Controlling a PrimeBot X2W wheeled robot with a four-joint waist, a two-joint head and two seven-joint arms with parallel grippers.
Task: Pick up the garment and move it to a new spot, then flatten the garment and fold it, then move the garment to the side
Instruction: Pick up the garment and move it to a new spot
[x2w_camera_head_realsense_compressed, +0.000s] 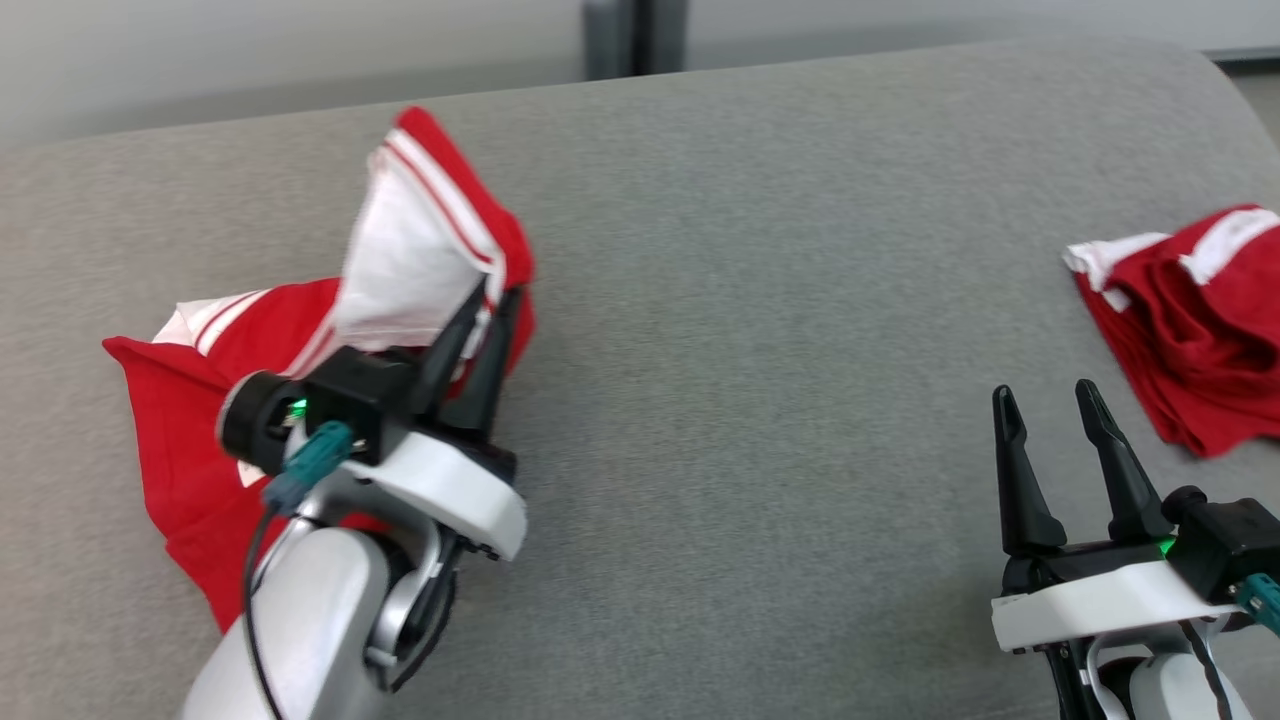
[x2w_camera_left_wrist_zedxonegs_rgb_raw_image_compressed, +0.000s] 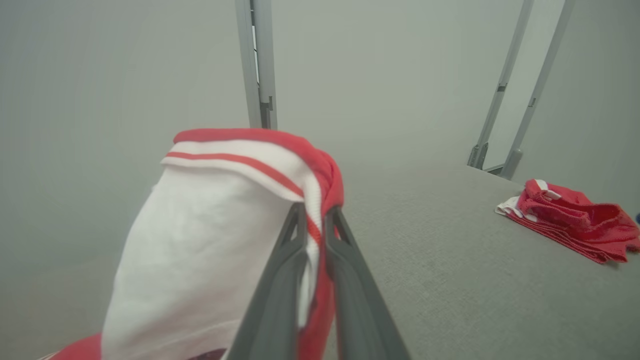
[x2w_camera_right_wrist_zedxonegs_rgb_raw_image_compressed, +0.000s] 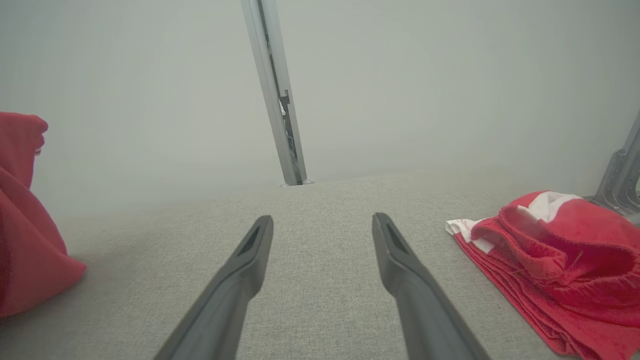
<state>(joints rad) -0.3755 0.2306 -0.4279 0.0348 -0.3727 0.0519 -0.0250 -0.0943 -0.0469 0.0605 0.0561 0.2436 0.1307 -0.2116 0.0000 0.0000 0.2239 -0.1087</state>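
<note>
Our left jaws are clamping the raised red-and-white garment (x2w_camera_head_realsense_compressed: 420, 240); our right jaws are hanging open near a folded red cloth (x2w_camera_head_realsense_compressed: 1190, 320).

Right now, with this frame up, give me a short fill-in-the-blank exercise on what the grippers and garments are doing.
1. The left gripper pinches a raised part of the red and ____ garment.
2. The right gripper hovers with its jaws ____, holding nothing.
3. A second garment lies bunched on the grey surface, on the robot's ____ side.

Missing words: white; open; right.
</note>
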